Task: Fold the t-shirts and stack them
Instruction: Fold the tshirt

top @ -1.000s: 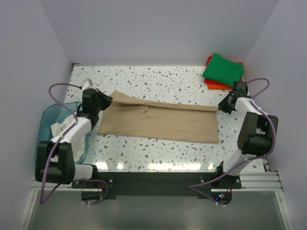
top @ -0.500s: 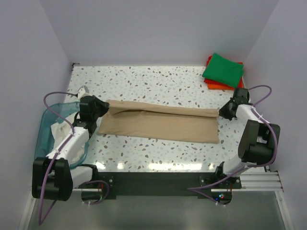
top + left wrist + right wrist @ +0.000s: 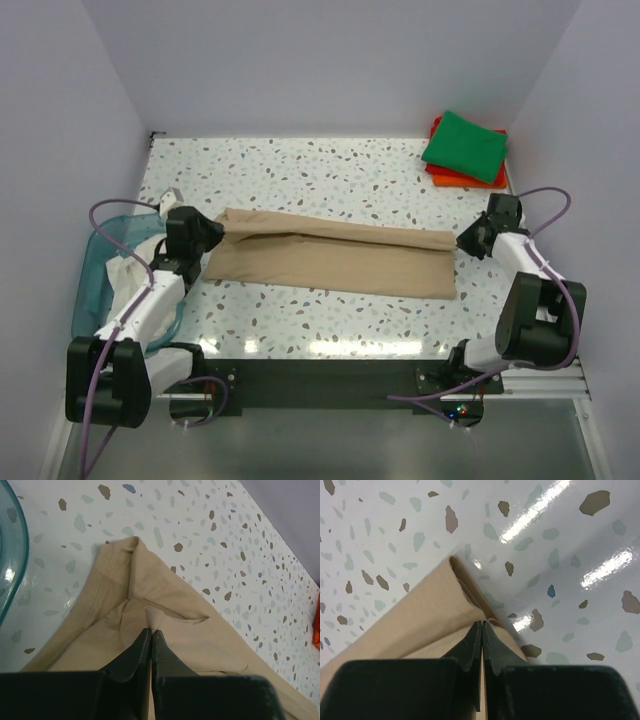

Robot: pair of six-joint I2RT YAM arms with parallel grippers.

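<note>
The tan t-shirt (image 3: 335,262) lies stretched across the table, its far edge folded over toward me. My left gripper (image 3: 213,232) is shut on the shirt's left far edge; a pinch of tan cloth (image 3: 153,616) sticks out past the fingertips (image 3: 145,639). My right gripper (image 3: 463,240) is shut on the shirt's right far corner (image 3: 462,592). The green t-shirt (image 3: 465,146) lies folded on the orange-red one (image 3: 450,178) at the back right. A white shirt (image 3: 132,262) sits in the teal basket.
The translucent teal basket (image 3: 92,270) stands at the left edge, beside my left arm; its rim shows in the left wrist view (image 3: 10,555). White walls close in the table on three sides.
Both grippers have pulled the shirt's far edge toward me over the last second, making the fold wider. The shirt still stretches about as far across the table.
</note>
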